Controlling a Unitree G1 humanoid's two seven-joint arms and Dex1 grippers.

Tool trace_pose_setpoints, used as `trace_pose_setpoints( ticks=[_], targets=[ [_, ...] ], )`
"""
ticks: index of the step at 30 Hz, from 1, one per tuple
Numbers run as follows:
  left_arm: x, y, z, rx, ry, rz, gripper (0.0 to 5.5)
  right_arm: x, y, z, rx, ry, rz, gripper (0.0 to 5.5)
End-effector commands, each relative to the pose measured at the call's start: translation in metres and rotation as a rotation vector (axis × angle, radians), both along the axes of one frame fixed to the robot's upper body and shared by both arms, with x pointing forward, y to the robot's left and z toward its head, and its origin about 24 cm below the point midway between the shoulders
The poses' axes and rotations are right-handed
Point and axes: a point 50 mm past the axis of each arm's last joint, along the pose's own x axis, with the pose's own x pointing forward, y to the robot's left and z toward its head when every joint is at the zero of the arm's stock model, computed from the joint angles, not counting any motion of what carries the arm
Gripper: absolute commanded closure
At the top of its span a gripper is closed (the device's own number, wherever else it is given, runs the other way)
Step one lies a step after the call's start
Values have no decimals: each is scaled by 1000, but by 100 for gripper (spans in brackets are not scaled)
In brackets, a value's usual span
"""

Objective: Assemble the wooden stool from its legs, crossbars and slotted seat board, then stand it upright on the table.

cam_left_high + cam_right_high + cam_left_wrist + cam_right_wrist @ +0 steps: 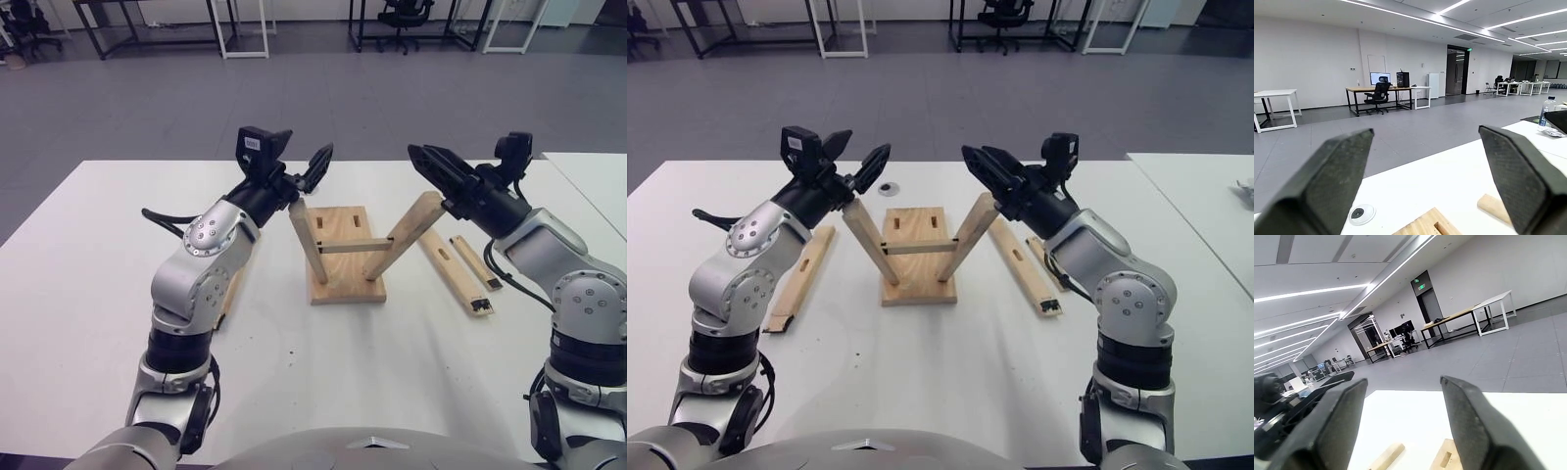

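- left fingers (1322,188): spread wide apart, nothing held between.
- left gripper (860,147): poised above the table (950,362), just over the top of the left leg (872,243); contact with the wood not discernible.
- right fingers (1474,421): likewise parted, nothing between.
- right gripper (977,153): just over the top of the right leg (965,238), facing the left gripper across the gap.
- left leg and right leg: lower ends on the seat board (921,286), tops leaning outward in a V.
- crossbar (919,248): level between the two legs, roughly halfway up.
- seat board: flat on the table, midway between the arms, two slots visible on its far half.
- slotted spare leg (801,272): flat on the table beneath the left arm.
- second spare leg (1021,262): flat on the table to the right of the seat board, with a shorter loose bar (472,257) just beside it.
- table: white, with a round grommet (887,189) beyond the seat board.
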Motion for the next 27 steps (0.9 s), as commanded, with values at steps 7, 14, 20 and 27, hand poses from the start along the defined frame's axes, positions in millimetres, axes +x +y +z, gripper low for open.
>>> trace_pose_setpoints(
  ticks=[7, 14, 20, 27],
  targets=[
    [-4, 107, 20, 67, -8, 224, 154, 19, -67, 2, -294, -44, -174, 271],
    [-58, 176, -60, 501, 286, 349, 154, -34, 6, -23, -495, -177, 493, 271],
    [-64, 163, -67, 701, 282, 139, 154, -27, 14, -28, -600, -183, 515, 271],
    [-60, 98, -113, 932, 316, -260, 154, 67, -21, -140, -868, 90, 145, 271]
  ],
)
